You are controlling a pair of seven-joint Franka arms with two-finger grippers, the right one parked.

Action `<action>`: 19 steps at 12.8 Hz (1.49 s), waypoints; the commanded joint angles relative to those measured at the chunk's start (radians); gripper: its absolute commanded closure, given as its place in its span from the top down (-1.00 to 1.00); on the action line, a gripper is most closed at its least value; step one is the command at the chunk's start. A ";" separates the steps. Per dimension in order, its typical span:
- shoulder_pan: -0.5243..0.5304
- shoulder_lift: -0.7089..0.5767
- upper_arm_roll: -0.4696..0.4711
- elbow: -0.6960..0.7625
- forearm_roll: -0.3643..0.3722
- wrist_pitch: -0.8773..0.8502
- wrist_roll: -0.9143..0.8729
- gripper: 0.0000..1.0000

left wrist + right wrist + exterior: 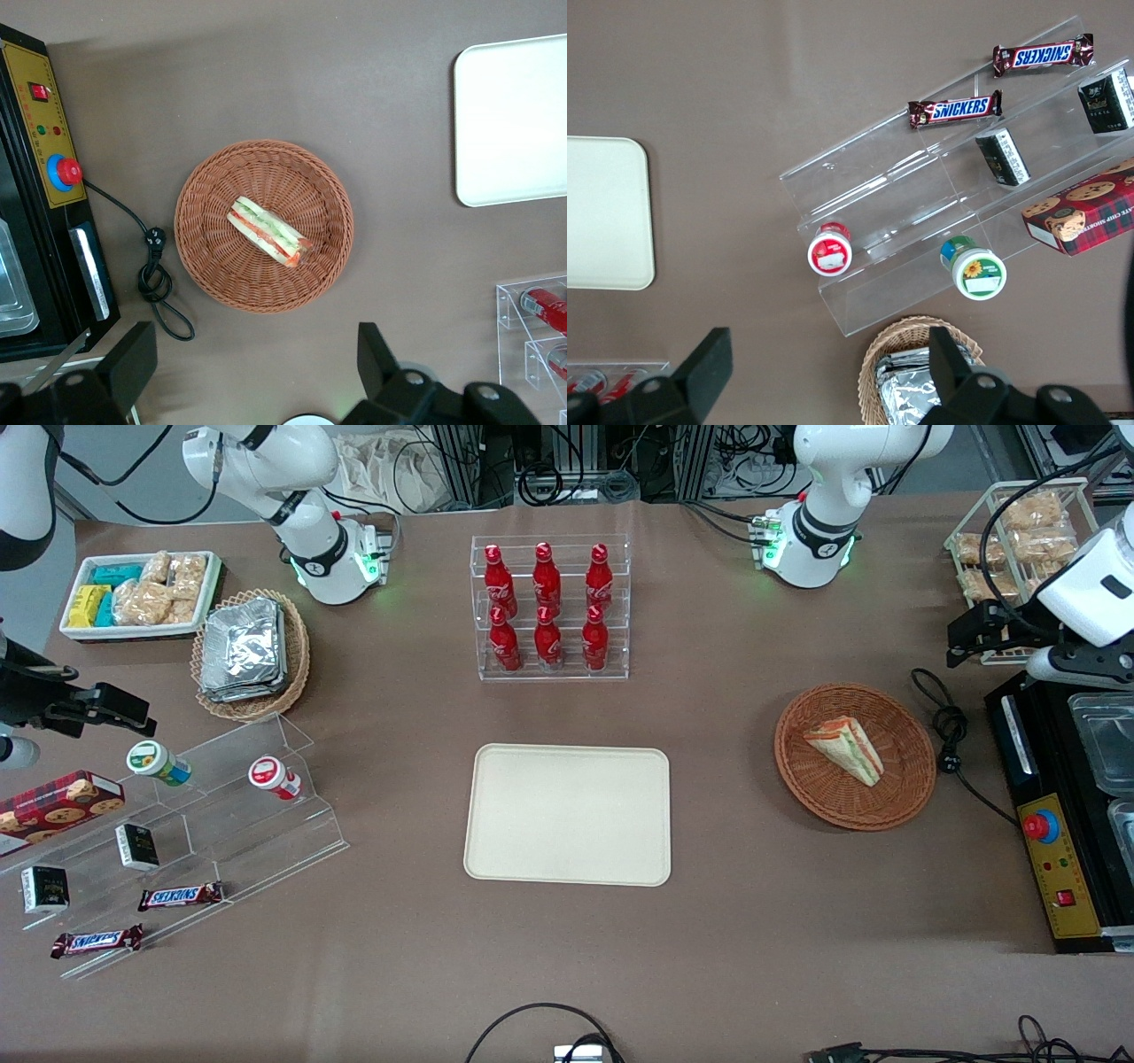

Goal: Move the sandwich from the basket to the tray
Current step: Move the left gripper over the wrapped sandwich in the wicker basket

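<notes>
The sandwich point(844, 748), a pale wedge with green, red and orange layers, lies in the round reddish-brown basket point(905, 722) toward the working arm's end of the table. The cream tray point(568, 815) lies flat at the table's middle and holds nothing. My left gripper point(970, 638) hangs high above the table beside the basket, farther from the front camera than it. In the left wrist view the gripper point(257, 359) is open and empty, with the basket point(213, 257) and the sandwich point(268, 232) below it and the tray point(514, 124) off to one side.
A black machine with a red button point(1041, 825) and a coiled cable point(948, 731) lie beside the basket. A rack of red bottles point(549, 607) stands farther back than the tray. A tan basket of foil packs point(252, 651), a white snack bin point(142, 593) and an acrylic shelf point(221, 833) sit toward the parked arm's end.
</notes>
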 commanded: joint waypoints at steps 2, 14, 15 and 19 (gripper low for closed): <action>-0.007 0.000 0.001 0.015 0.011 -0.017 -0.055 1.00; -0.019 -0.048 -0.004 -0.300 0.022 0.237 -0.389 1.00; -0.019 -0.066 -0.004 -0.350 0.022 0.276 -0.402 1.00; -0.019 -0.123 -0.004 -0.552 0.023 0.444 -0.468 1.00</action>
